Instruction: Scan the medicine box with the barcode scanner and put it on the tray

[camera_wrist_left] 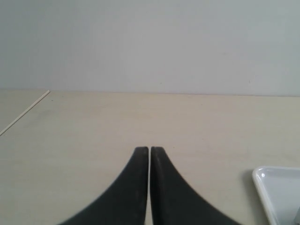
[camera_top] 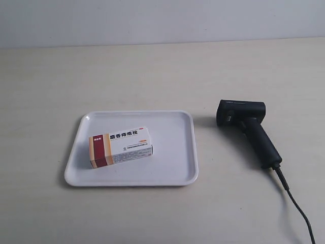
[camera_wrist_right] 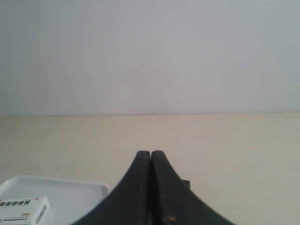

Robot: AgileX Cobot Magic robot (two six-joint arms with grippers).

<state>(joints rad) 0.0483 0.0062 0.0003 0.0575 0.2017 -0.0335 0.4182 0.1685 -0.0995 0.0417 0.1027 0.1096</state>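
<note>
The medicine box [camera_top: 121,147], white with a dark red and tan band at one end, lies flat inside the white tray [camera_top: 172,147]. To the tray's right the black barcode scanner [camera_top: 247,128] lies on the table, its cable [camera_top: 297,206] trailing off toward the lower right. No arm shows in the exterior view. My left gripper [camera_wrist_left: 149,150] is shut with nothing in it, and a tray corner [camera_wrist_left: 276,192] appears beside it. My right gripper [camera_wrist_right: 150,153] is shut and empty too; the tray [camera_wrist_right: 70,190] and the box [camera_wrist_right: 23,210] show beside it, and a bit of the scanner [camera_wrist_right: 186,183] peeks from behind a finger.
The table is a pale beige surface [camera_top: 152,76] meeting a plain light wall [camera_top: 162,20] at the back. A thin seam or edge line [camera_wrist_left: 23,115] runs across the table in the left wrist view.
</note>
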